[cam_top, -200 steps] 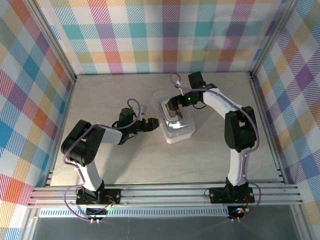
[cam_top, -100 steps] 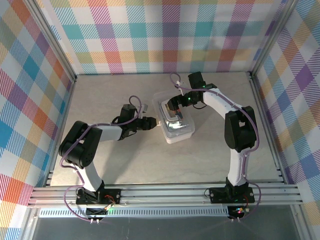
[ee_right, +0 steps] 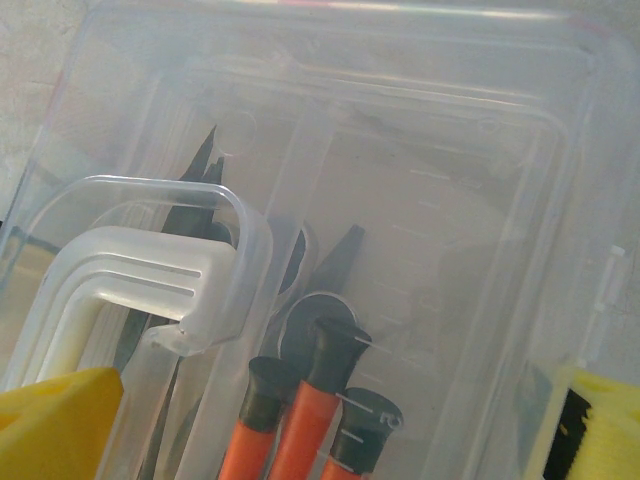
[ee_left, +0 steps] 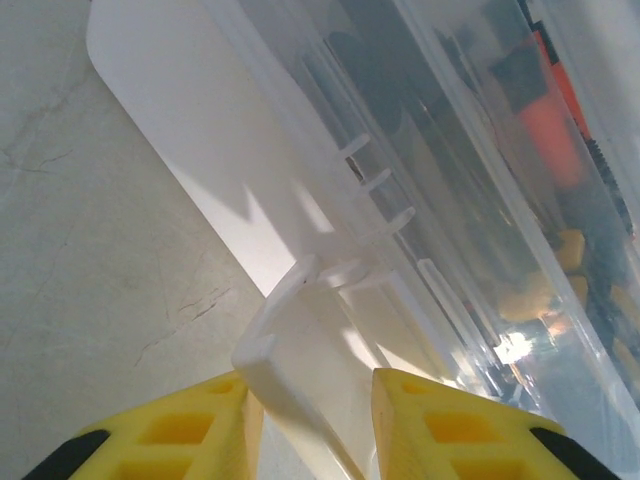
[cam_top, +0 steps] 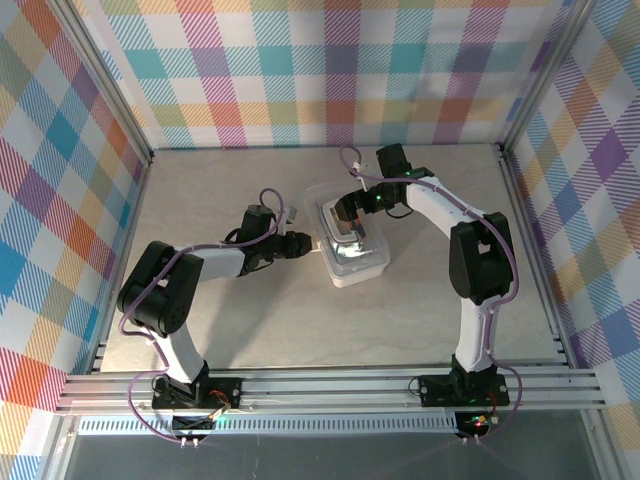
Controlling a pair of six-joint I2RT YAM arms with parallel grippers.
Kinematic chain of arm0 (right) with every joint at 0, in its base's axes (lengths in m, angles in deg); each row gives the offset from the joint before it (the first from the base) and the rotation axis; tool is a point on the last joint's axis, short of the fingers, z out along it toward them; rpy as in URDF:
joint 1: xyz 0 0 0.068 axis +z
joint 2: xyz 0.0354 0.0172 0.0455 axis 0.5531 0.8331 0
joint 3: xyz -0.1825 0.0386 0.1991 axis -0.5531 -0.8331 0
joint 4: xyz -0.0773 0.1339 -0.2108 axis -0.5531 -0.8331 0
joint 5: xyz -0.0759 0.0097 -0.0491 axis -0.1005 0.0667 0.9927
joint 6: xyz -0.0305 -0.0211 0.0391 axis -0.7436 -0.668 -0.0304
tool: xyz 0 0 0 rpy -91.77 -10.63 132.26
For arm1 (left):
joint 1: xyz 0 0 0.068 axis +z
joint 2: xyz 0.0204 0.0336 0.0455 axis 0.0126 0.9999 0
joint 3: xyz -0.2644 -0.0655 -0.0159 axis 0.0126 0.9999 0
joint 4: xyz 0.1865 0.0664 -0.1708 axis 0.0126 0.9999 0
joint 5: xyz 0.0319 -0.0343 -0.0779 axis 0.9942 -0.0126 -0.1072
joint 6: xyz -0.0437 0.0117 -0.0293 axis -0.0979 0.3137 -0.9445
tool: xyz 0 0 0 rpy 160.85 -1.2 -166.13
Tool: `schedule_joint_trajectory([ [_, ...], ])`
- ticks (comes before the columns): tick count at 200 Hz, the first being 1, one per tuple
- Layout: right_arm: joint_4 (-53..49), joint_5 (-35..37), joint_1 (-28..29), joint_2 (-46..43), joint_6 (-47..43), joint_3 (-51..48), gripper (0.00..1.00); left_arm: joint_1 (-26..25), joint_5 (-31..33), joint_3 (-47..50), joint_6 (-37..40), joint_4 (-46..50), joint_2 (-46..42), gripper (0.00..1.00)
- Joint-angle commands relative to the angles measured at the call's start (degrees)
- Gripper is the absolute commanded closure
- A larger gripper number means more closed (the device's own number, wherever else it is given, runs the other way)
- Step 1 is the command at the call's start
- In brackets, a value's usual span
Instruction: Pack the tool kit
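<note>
1. Pale stone-look table (cam_top: 250, 330), matte with faint cracks in the left wrist view. Plaid walls (cam_top: 350, 70) in many colours stand on three sides, and an aluminium frame (cam_top: 330, 390) runs along the near edge.
2. Clear case (cam_top: 358, 272) lies flat about mid-table, its long axis running away from the arm bases and slightly skewed.
3. Left gripper (cam_top: 305, 243) sits low at the case's left long side, touching or just beside it. In the wrist view, its yellow fingers (ee_left: 190, 435) flank a white tab (ee_left: 290, 370) that juts from the case wall. The tab fills the gap between them. Cannot tell whether they pinch it or merely bracket it.
4. Right gripper (cam_top: 345, 210) hangs over the far half of the case, pointing down at it. Its jaws are spread wide, with yellow pads at the far corners of the wrist view and nothing clamped between them (ee_right: 325, 390).
5. Under that gripper is the case's white handle (ee_right: 150, 270), which lies toward the left pad.
6. Orange-handled tools (ee_right: 300, 420) with black caps lie side by side inside the case, seen through the clear plastic. Dark pointed metal tips lie beyond them.
7. An orange blur and small yellow pieces show through the case wall in the left wrist view; they are too blurred to name.
</note>
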Motion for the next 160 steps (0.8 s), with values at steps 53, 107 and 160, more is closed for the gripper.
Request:
schedule_joint_trajectory([
  [53, -12.5, -1.2, 1.3, 3.1, -2.3, -3.5, 0.01, -0.3, 0.6, -2.0, 2.8, 4.5, -4.5, 0.68],
  [107, -12.6, -1.2, 1.3, 3.2, -2.4, -3.5, 0.01, -0.3, 0.3, -3.2, 3.1, 5.3, -4.8, 0.68],
  [160, -12.5, -1.4, 1.2, 3.4, -2.4, -3.5, 0.01, -0.3, -0.5, -3.5, 3.5, 5.1, -5.5, 0.61],
])
